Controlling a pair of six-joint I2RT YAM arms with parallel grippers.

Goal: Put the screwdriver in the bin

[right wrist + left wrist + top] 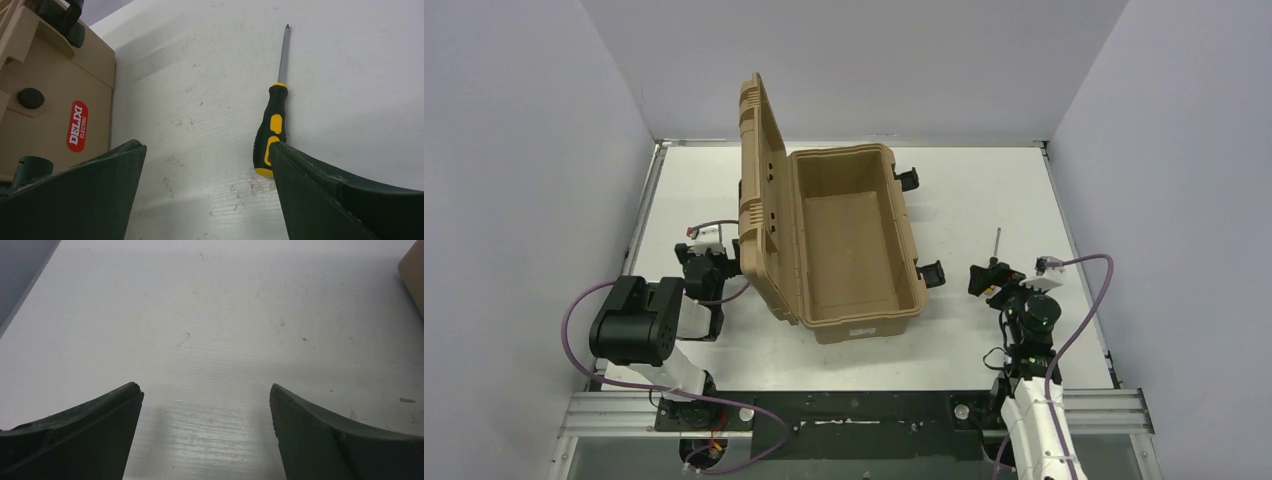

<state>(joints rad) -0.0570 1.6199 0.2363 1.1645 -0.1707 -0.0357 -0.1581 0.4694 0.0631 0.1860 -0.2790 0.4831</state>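
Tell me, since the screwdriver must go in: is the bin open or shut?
Open: the bin has its lid raised along the left side, its inside showing.

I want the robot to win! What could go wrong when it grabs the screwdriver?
The screwdriver lies by one finger of the open right hand, not in the middle, so closing might push or roll it away. On the way to the box, it might bump the black latch sticking out.
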